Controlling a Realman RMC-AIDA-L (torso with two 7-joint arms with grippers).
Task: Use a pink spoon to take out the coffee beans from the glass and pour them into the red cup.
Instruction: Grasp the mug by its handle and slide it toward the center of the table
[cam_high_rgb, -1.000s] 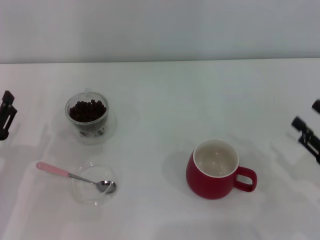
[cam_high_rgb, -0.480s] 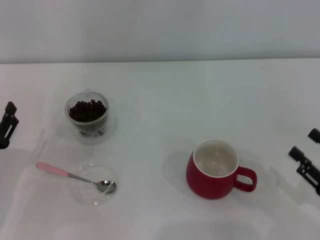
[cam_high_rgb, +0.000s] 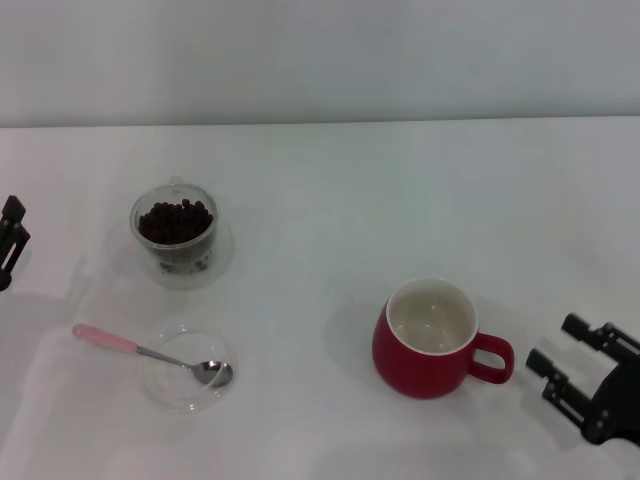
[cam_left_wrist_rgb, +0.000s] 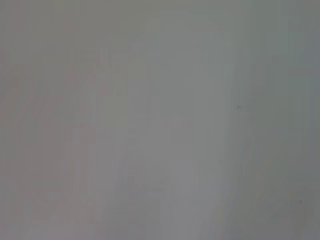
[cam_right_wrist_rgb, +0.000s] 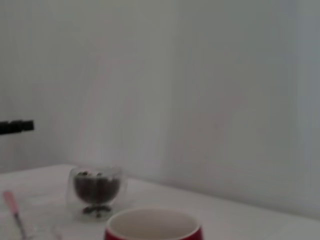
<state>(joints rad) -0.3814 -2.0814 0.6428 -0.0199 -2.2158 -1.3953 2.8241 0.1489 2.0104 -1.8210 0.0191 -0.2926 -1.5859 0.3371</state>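
Right pincer (cam_high_rgb: 563, 352) moved nearer red cup (cam_high_rgb: 424, 339) | fingers apart, empty | left: cannot tell

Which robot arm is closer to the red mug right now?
The right. The right tool sits on the handle side of the red mug, with a small gap between them. The left tool is far off at the table's left edge, beyond the glass of coffee beans.
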